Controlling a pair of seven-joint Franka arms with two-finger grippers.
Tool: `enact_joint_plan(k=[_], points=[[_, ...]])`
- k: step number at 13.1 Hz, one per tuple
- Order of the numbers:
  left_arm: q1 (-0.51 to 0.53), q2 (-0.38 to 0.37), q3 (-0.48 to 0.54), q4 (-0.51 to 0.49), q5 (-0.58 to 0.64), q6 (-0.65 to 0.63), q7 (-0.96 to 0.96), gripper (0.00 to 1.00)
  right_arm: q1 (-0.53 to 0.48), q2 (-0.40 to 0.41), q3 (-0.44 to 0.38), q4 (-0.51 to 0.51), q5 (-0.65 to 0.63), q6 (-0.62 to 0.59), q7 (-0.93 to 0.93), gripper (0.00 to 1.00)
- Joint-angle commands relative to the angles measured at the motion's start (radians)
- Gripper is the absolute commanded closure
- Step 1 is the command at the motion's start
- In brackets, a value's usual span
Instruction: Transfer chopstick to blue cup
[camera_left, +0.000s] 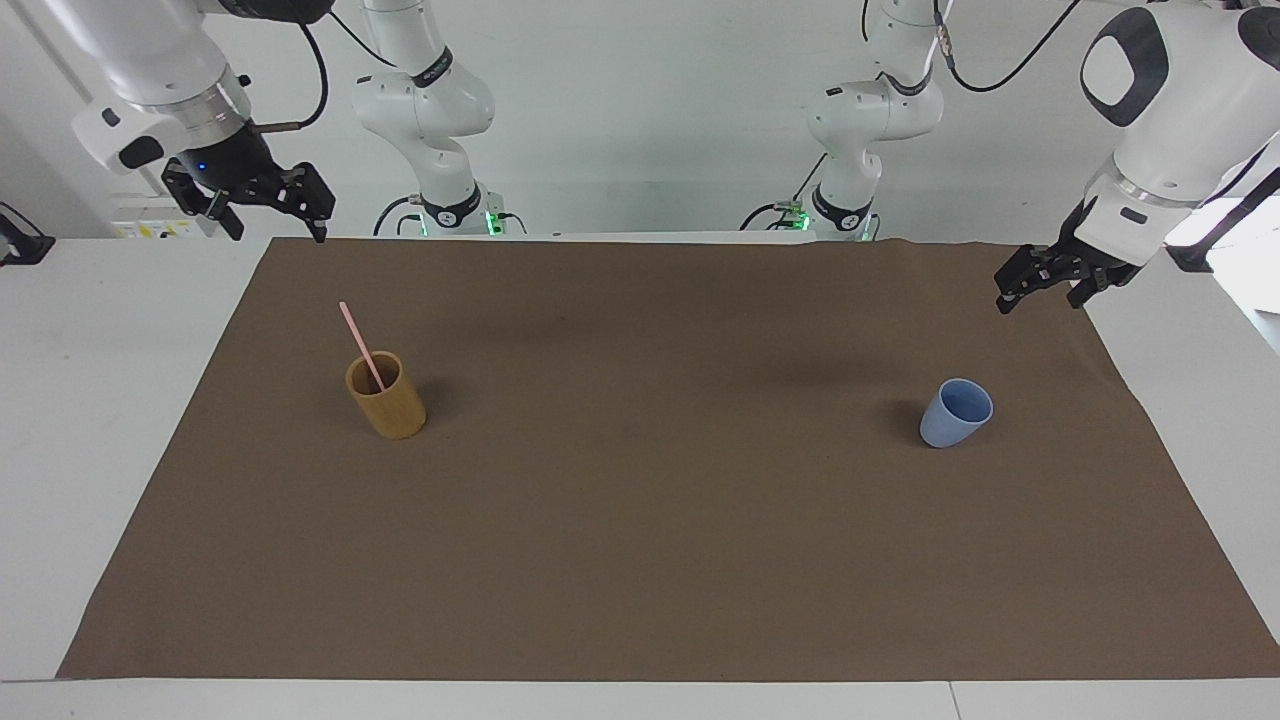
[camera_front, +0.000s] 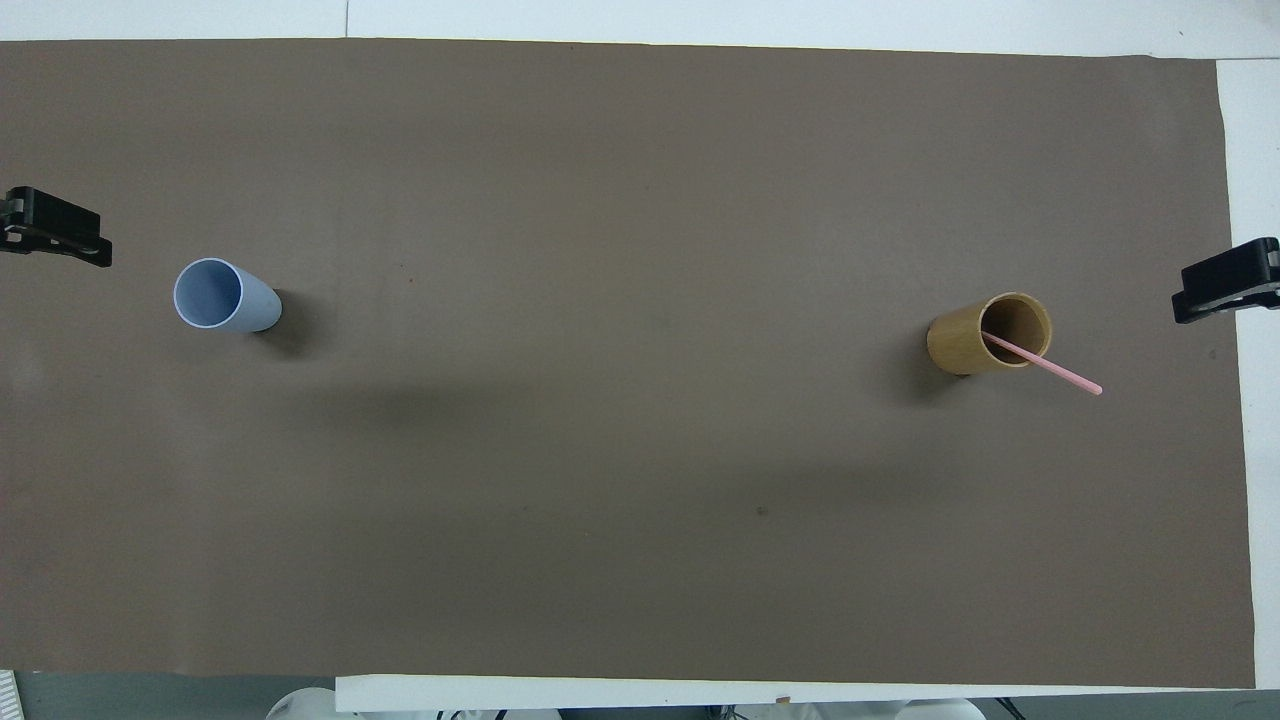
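Observation:
A pale pink chopstick stands tilted in a tan-yellow cylindrical cup toward the right arm's end of the table. The light-blue cup stands upright and empty toward the left arm's end. My right gripper hangs open and empty over the mat's edge at the right arm's end, apart from the tan cup. My left gripper hangs open and empty over the mat's edge at the left arm's end, apart from the blue cup.
A brown mat covers most of the white table. The two cups are the only things on it, with a wide stretch of mat between them.

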Motion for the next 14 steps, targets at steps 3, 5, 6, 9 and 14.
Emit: enact_joint_plan(k=[3, 5, 6, 9, 14], points=[[0.007, -0.002, 0.001, 0.013, 0.010, -0.014, 0.007, 0.00, 0.005, 0.004, -0.007, 0.009, 0.005, 0.000, -0.014, 0.00], [0.005, -0.002, 0.001, 0.013, 0.012, -0.014, -0.001, 0.00, 0.005, -0.002, -0.004, 0.003, 0.012, -0.004, -0.014, 0.00], [0.005, -0.004, 0.001, 0.013, 0.013, -0.014, -0.004, 0.00, 0.005, -0.005, -0.004, -0.008, 0.017, -0.001, -0.016, 0.00], [0.005, -0.005, 0.002, 0.009, 0.013, -0.013, -0.004, 0.00, 0.035, -0.027, 0.008, -0.063, 0.020, 0.037, -0.031, 0.00], [0.034, -0.070, 0.002, -0.171, 0.015, 0.160, -0.001, 0.00, 0.037, -0.107, 0.008, -0.439, 0.020, 0.296, -0.178, 0.04]])
